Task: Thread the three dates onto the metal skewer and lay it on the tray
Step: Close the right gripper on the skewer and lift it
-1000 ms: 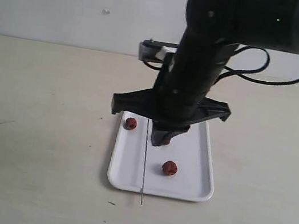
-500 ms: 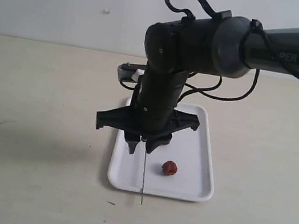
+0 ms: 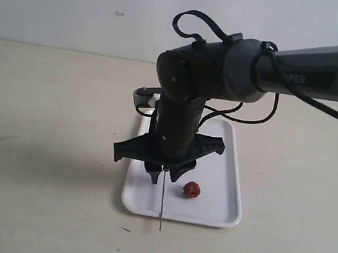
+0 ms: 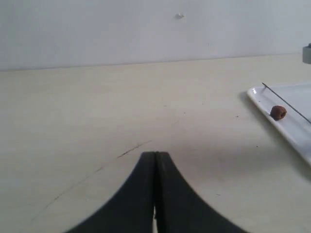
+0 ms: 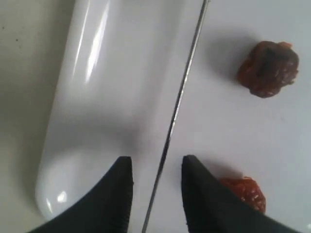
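On the white tray the metal skewer lay flat, dates just beside it. My right pincer straddled it, jaws partly open, gripping nothing. Guessed I'd want to close low and centred so that skinny rod didn't roll away.

A glossy, smooth white tray, a shiny metal skewer and a wrinkled date on a matt bench.
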Tool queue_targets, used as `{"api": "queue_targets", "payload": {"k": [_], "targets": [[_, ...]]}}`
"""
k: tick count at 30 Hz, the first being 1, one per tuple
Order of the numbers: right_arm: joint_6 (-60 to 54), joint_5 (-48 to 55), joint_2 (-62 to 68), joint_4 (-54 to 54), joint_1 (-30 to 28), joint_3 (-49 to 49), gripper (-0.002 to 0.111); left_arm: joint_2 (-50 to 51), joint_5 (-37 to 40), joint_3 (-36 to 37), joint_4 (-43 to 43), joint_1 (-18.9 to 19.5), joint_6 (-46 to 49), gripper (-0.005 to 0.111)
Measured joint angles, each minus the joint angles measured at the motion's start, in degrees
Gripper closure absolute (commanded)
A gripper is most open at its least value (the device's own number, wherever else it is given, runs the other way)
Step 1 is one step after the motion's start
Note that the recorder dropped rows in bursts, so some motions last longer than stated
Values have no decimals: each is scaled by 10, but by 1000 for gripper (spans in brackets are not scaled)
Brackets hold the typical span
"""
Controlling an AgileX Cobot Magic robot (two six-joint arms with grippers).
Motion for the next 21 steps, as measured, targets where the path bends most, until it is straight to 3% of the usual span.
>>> {"api": "queue_targets", "payload": {"k": [21], "targets": [[0,1,20,-2,0,0,73,0,0,0,0,0,0,107]]}}
